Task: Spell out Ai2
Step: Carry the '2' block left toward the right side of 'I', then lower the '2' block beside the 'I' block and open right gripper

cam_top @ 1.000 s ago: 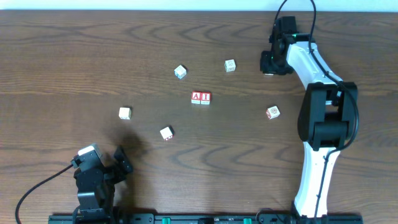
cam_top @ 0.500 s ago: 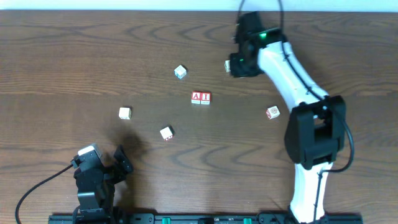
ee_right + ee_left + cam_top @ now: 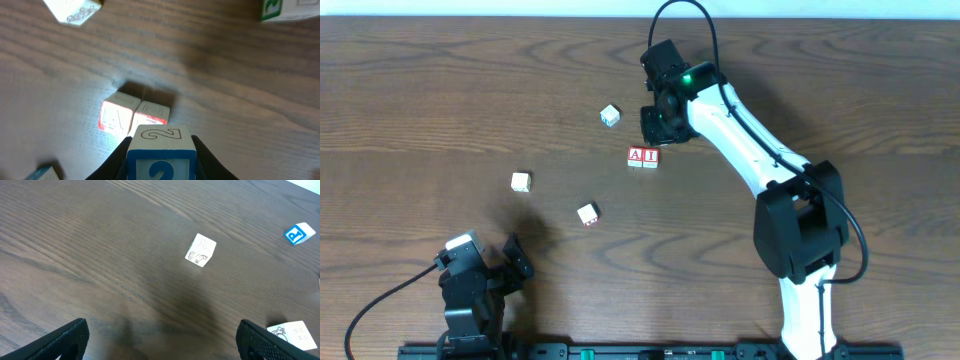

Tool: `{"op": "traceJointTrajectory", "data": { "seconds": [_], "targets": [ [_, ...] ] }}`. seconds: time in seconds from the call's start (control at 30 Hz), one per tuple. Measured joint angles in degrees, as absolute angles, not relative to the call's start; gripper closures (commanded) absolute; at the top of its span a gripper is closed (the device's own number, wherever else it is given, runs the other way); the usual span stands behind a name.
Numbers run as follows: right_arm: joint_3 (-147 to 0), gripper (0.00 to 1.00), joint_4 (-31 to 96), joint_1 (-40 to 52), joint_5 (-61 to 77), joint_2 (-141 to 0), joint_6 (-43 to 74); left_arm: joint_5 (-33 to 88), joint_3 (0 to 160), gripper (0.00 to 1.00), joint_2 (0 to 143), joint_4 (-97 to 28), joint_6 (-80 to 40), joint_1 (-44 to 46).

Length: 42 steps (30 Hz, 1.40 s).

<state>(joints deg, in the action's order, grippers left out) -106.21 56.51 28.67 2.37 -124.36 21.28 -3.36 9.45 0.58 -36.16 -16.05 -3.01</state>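
The red A block (image 3: 636, 156) and red I block (image 3: 651, 156) stand side by side mid-table, touching. They also show in the right wrist view, the A block (image 3: 116, 117) left of the I block (image 3: 151, 113). My right gripper (image 3: 658, 125) is shut on a blue-and-white 2 block (image 3: 161, 150), holding it close by the I block; in the overhead view my fingers hide this block. My left gripper (image 3: 510, 262) is open and empty at the near left; in the left wrist view (image 3: 160, 337) only bare wood lies between its fingers.
Loose blocks lie around: a blue-marked one (image 3: 610, 116) left of my right gripper, a pale one (image 3: 521, 181) and another (image 3: 587, 214) nearer the left arm. The right wrist view shows a green 2 block (image 3: 280, 9) and a white block (image 3: 72, 9) at the top edge.
My right arm has swung left across the far side of the table with the 2 block, from the far right to just beside the A and I blocks. The left arm has not moved.
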Motion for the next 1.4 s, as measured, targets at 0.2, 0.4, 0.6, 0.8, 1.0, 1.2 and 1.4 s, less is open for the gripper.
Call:
{"op": "traceJointTrajectory", "data": {
  "seconds": [0.2,0.4,0.6,0.8,1.0,1.2,1.4],
  "targets": [
    [-91.35,0.98,39.07,32.95,-5.41,-112.07,23.05,-3.33,9.45,0.05,0.58,-36.14,-16.05,-3.03],
    [-75.64,0.98,32.91,35.86,-8.49,-96.95,27.81,-3.36,9.45,0.05,0.58,-36.16,-16.05,-3.01],
    [-65.12,0.98,31.97,31.73,-8.32,-94.13,33.08,-3.36,9.45,0.05,0.58,-36.16,-16.05,-3.01],
    [-65.56,0.98,33.89,30.92,-6.26,-97.08,34.57,-3.36,9.45,0.05,0.58,-36.16,-16.05,-3.01],
    [-72.62,0.98,39.92,30.55,-4.78,-104.84,35.27,-3.36,9.45,0.05,0.58,-36.16,-16.05,-3.01],
    [-80.47,0.98,42.48,30.55,-4.49,-110.39,34.85,-3.36,9.45,0.05,0.58,-36.16,-16.05,-3.01],
    [-80.66,0.98,42.11,30.48,-4.86,-113.12,33.08,-3.36,9.45,0.05,0.58,-36.16,-16.05,-3.01]
  ]
}}
